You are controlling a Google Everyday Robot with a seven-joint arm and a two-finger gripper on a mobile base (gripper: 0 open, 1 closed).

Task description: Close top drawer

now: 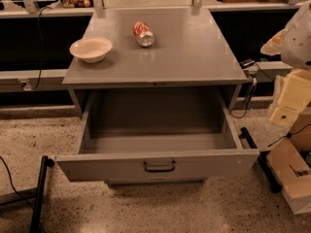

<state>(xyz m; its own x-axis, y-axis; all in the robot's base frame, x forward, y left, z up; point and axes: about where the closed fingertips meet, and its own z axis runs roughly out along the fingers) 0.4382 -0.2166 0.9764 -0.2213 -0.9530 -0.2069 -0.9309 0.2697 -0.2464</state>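
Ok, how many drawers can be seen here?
1: the top drawer, pulled out under the cabinet top; any lower ones would be hidden beneath it. The gripper is at the right edge, beside it.

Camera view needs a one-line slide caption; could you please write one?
Open top drawer below a bowl and can on the cabinet top; gripper at right edge, away from the handle.

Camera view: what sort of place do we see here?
Probably a robot test lab, not a home: a grey metal cabinet on a speckled floor, its top drawer open, a bowl and a soda can on top, loose cables around. The gripper is at the right edge, beside the cabinet.
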